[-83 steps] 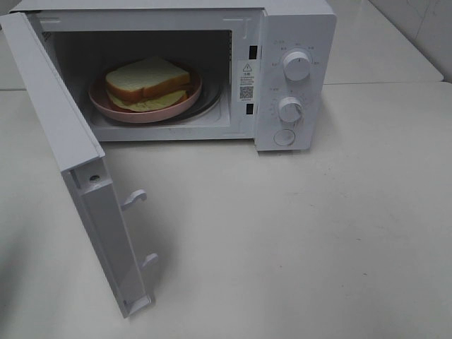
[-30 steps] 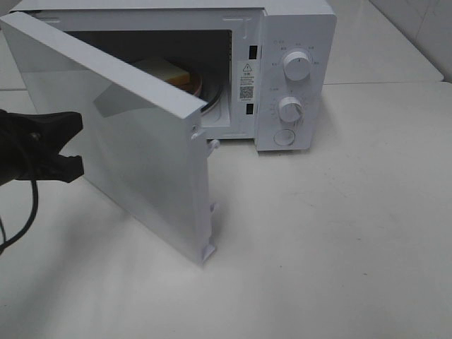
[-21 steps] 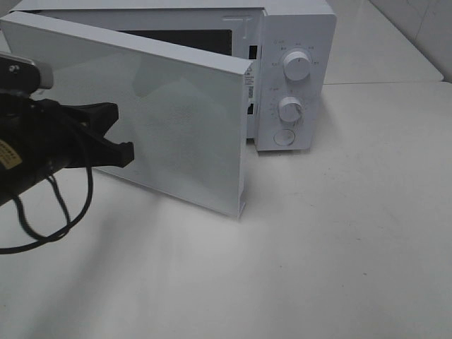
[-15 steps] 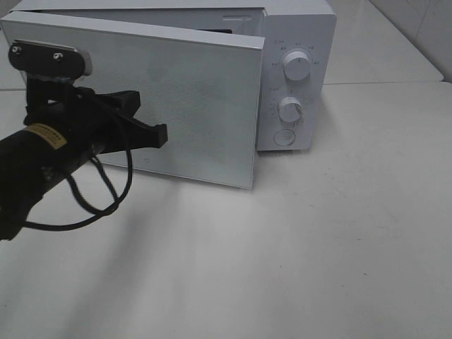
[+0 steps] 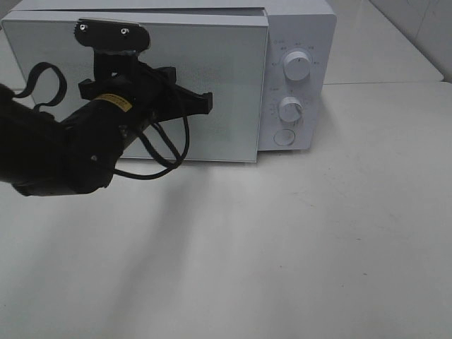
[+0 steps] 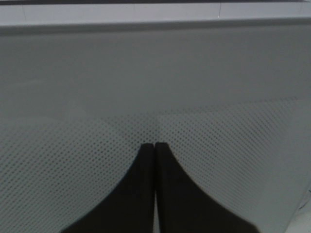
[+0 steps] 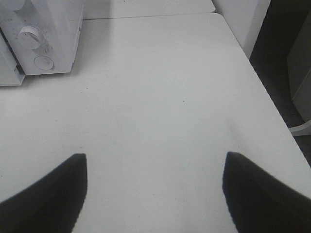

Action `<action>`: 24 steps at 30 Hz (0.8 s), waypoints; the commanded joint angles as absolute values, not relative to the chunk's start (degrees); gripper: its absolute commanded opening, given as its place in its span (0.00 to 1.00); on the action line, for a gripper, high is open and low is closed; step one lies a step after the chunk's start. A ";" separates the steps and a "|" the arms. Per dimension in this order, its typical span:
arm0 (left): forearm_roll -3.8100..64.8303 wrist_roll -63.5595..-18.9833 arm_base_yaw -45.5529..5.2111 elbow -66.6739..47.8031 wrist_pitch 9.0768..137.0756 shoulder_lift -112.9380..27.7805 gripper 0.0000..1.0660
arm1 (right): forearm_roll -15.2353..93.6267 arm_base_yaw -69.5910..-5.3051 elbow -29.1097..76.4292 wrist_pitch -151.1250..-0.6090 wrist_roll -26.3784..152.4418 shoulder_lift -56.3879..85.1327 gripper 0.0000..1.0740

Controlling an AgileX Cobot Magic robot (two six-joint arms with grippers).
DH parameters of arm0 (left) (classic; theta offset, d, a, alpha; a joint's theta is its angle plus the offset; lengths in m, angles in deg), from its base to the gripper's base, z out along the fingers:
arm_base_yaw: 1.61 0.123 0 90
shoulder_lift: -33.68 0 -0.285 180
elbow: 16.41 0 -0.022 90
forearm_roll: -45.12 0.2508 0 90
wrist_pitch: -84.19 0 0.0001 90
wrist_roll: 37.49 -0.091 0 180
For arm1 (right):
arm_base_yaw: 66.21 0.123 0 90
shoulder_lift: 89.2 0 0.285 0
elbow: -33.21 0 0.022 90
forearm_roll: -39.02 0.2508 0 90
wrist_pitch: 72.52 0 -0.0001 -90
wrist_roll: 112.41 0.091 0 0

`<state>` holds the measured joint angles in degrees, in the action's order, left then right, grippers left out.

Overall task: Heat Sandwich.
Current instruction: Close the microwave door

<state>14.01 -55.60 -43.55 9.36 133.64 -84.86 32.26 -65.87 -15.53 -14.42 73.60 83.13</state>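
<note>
The white microwave point(image 5: 296, 28) stands at the back of the table, its door point(image 5: 233, 85) swung almost flat against the front. The sandwich is hidden behind that door. My left gripper point(image 5: 206, 100) is shut, its black fingertips pressed against the door's dotted window point(image 6: 218, 136); in the left wrist view that gripper point(image 6: 154, 144) shows both fingers touching each other with nothing between them. My right gripper point(image 7: 154, 162) hangs open over bare table, to the right of the microwave's control panel point(image 7: 36, 41), out of the high view.
Two white knobs point(image 5: 296, 65) and a round button point(image 5: 284, 136) sit on the microwave's right panel. The white table point(image 5: 296, 247) stretches in front. Its right edge point(image 7: 272, 107) drops off to a dark floor.
The door has swung from wide open to nearly closed, pushed by my left arm moving in from the left. The sandwich and plate have gone out of sight behind it.
</note>
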 commanded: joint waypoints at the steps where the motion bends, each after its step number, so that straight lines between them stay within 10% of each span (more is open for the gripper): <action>1: 12.18 -56.45 -44.01 6.55 131.86 -86.12 0.00 | 32.26 -66.10 -15.65 -15.28 73.20 84.85 0.70; 24: 9.37 -58.69 -41.66 -2.79 124.64 -89.85 0.00 | 32.26 -66.10 -15.65 -15.28 73.20 84.85 0.70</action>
